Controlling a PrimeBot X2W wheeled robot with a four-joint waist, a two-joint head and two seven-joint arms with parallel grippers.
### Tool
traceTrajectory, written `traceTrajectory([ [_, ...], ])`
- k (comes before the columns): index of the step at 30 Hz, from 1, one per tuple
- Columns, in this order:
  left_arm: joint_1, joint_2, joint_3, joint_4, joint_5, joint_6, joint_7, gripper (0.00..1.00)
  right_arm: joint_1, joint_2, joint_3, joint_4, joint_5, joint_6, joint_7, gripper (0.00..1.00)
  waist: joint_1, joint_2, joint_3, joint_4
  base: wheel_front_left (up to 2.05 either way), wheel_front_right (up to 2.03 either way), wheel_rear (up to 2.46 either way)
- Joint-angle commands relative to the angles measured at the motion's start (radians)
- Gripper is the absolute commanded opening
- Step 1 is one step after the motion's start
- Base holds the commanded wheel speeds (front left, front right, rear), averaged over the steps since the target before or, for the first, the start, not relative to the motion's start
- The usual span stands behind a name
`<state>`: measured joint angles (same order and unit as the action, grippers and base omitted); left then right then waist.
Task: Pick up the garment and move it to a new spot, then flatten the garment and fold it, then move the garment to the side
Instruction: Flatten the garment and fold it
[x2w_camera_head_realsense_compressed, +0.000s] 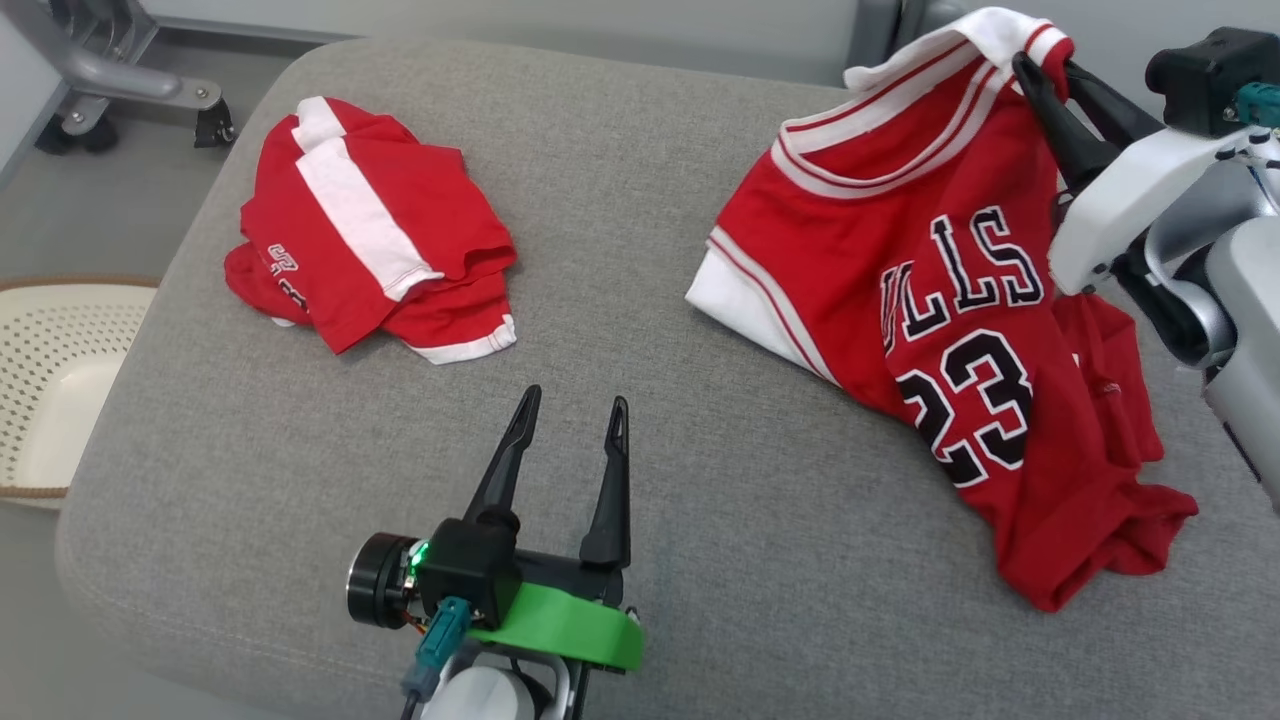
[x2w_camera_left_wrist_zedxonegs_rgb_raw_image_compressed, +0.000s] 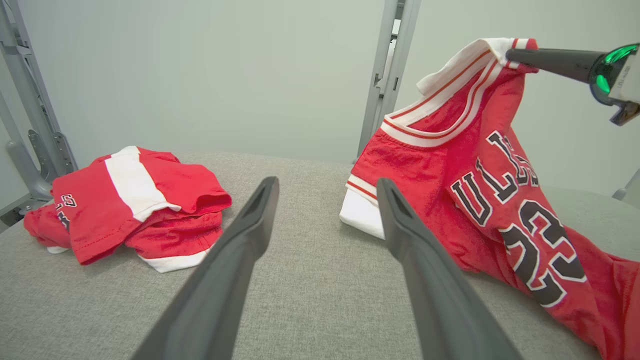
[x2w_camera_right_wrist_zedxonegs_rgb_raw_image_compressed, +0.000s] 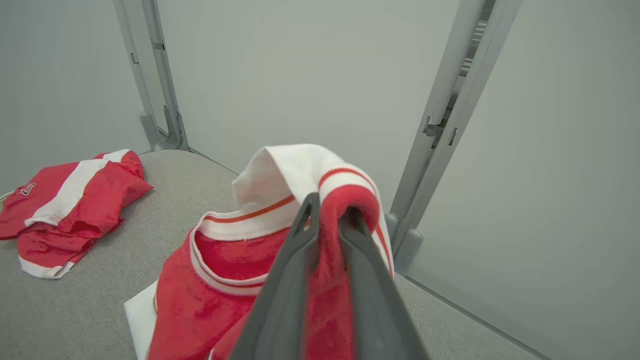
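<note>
Gripping the jersey (x2w_camera_head_realsense_compressed: 940, 300) with our right gripper (x2w_camera_head_realsense_compressed: 1045, 68), we hold the left gripper (x2w_camera_head_realsense_compressed: 575, 400) spread, empty, near; shorts (x2w_camera_head_realsense_compressed: 370, 230) lie far left, a basket (x2w_camera_head_realsense_compressed: 50, 330) beyond the cushion (x2w_camera_head_realsense_compressed: 620, 250).

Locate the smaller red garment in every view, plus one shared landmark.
Head view: smaller red garment upper left on the grey cushion.
Left wrist view: smaller red garment, left, mid-height.
Right wrist view: smaller red garment, far left edge.
Shared landmark: jersey, its collar pinched by right gripper.
</note>
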<state>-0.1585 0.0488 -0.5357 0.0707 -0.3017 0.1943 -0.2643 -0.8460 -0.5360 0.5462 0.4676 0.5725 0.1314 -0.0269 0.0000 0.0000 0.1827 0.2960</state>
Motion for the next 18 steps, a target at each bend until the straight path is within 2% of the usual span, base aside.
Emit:
traceTrajectory([
  [1, -0.020, 0.003, -0.009, 0.006, -0.010, 0.007, 0.000, 1.00, -0.033, -0.015, 0.000, 0.068, 0.017, -0.002, 0.012, 1.00, 0.0000, 0.0000, 0.046, 0.044, 0.00, 0.00, 0.00],
  [3, -0.033, 0.003, -0.025, 0.014, -0.016, 0.010, 0.000, 1.00, -0.079, -0.044, 0.015, 0.191, -0.030, -0.002, 0.013, 1.00, 0.0000, 0.0000, 0.057, 0.058, 0.00, 0.00, 0.00],
  [7, -0.045, 0.003, -0.033, 0.018, -0.024, 0.022, 0.000, 1.00, -0.151, -0.011, -0.020, 0.387, -0.070, -0.001, -0.066, 1.00, 0.0000, 0.0000, 0.065, 0.057, 0.00, 0.00, 0.00],
  [9, -0.045, 0.003, -0.029, 0.022, -0.022, 0.026, 0.000, 1.00, -0.157, 0.012, -0.020, 0.438, -0.084, -0.001, -0.103, 1.00, 0.0000, 0.0000, 0.061, 0.048, 0.00, 0.00, 0.00],
  [13, -0.044, 0.003, -0.011, 0.029, -0.015, 0.025, 0.000, 1.00, -0.135, 0.051, 0.010, 0.483, -0.087, -0.002, -0.176, 1.00, 0.0000, 0.0000, 0.038, 0.011, 0.00, 0.00, 0.00],
  [18, -0.030, 0.003, 0.036, 0.027, 0.001, 0.018, 0.000, 1.00, -0.079, 0.084, 0.020, 0.447, -0.048, -0.002, -0.228, 1.00, 0.0000, 0.0000, -0.001, -0.056, 0.00, 0.00, 0.00],
])
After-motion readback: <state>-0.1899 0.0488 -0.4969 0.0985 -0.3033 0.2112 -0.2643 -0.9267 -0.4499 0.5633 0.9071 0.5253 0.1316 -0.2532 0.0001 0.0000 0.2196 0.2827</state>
